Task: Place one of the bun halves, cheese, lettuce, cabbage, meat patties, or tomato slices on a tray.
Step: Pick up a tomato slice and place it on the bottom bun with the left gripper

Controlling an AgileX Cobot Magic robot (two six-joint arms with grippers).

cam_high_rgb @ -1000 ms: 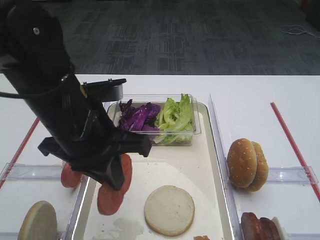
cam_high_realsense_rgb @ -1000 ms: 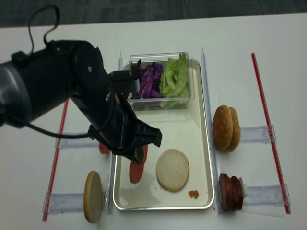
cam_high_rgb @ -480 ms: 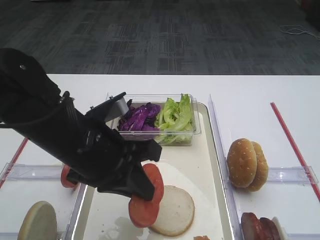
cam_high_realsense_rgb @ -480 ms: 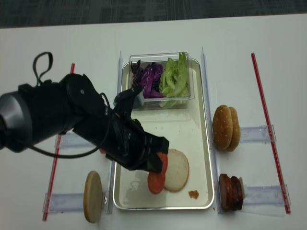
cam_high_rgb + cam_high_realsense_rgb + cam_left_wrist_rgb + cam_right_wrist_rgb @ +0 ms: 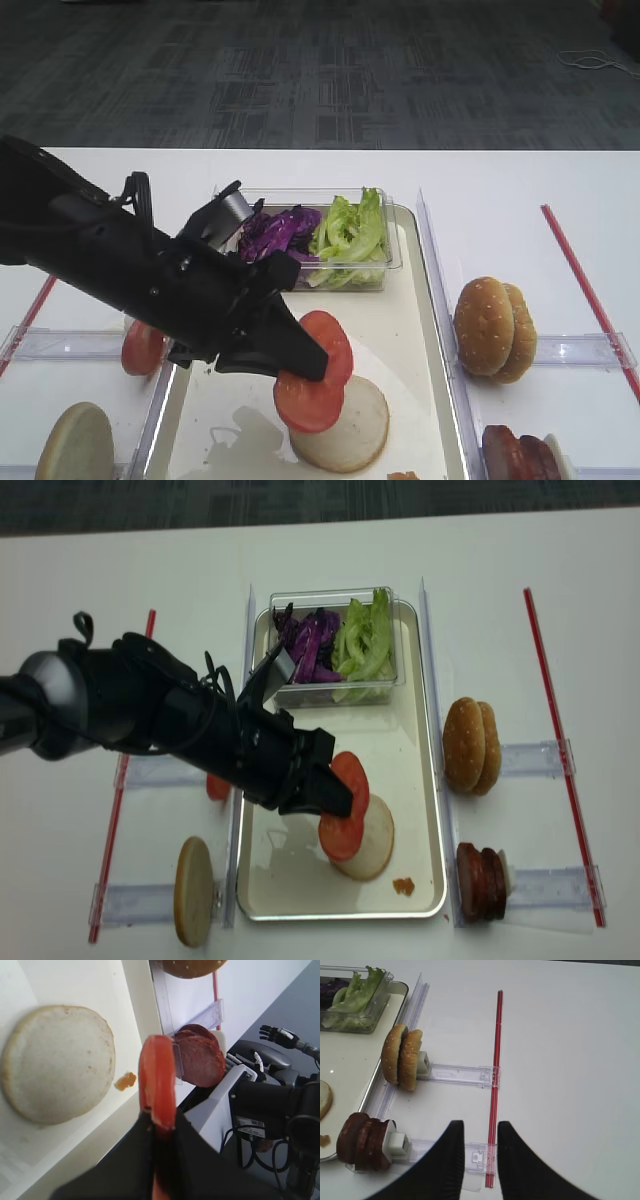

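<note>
My left gripper (image 5: 304, 361) is shut on two bright red tomato slices (image 5: 316, 371), held on edge just above the tray (image 5: 401, 301). The slices hang over the left part of a pale bun half (image 5: 356, 436) that lies cut face up on the tray. In the left wrist view the tomato slices (image 5: 156, 1073) stick up from between the fingertips of that gripper (image 5: 159, 1119), beside the bun half (image 5: 57, 1062). From above, the gripper (image 5: 334, 801) reaches in from the left. My right gripper (image 5: 479, 1132) hovers open over bare table, with nothing between its fingers.
A clear box at the tray's far end holds purple cabbage (image 5: 281, 232) and lettuce (image 5: 351, 228). Sesame bun halves (image 5: 493, 328) and meat patties (image 5: 516, 456) stand in holders on the right. Another tomato slice (image 5: 143, 348) and a bun half (image 5: 75, 446) stand on the left.
My left arm has dropped lower and swung right, carrying the tomato slices from the tray's left edge to over the bun half.
</note>
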